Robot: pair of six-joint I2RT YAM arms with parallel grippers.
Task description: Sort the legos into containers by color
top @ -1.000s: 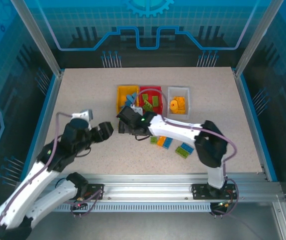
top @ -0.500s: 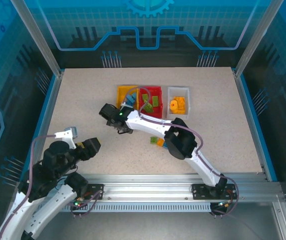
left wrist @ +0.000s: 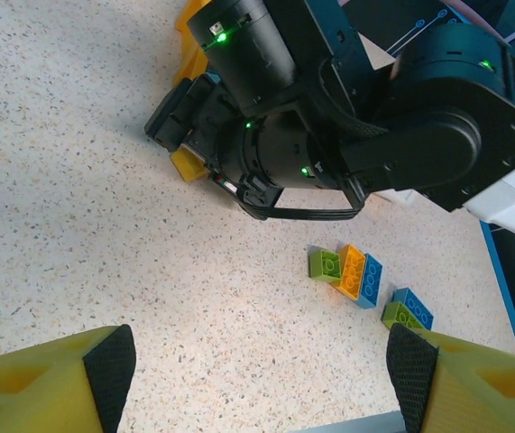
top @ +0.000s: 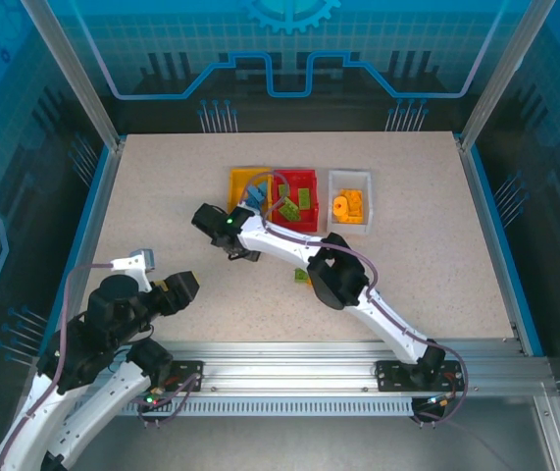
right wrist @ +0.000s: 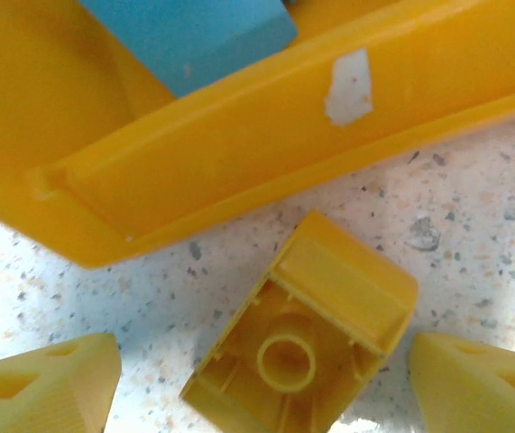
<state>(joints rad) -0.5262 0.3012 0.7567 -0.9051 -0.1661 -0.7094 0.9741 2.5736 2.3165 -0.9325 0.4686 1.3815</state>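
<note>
My right gripper [top: 238,247] is stretched left to the near side of the yellow-orange container [top: 248,186]. It stands open [right wrist: 262,361] around a yellow lego [right wrist: 304,347] lying on its side on the table against the container wall [right wrist: 239,135]; neither finger touches it. A blue lego [right wrist: 194,36] lies inside that container. The red container [top: 296,201] holds green legos, and the white container [top: 349,201] holds orange ones. My left gripper [top: 183,287] hangs open [left wrist: 259,370] over bare table. Loose green [left wrist: 326,264], orange [left wrist: 352,271] and blue [left wrist: 370,281] legos lie together.
The right arm's elbow [top: 333,280] crosses the table's middle and covers most of the loose legos in the top view. Another green and blue pair [left wrist: 406,311] lies nearer the front rail [top: 299,348]. Free table lies to the left and far right.
The left arm has pulled back toward the near left. The right arm has come down and shifted slightly left at the yellow-orange container's near side, and it barely moved in the last half second.
</note>
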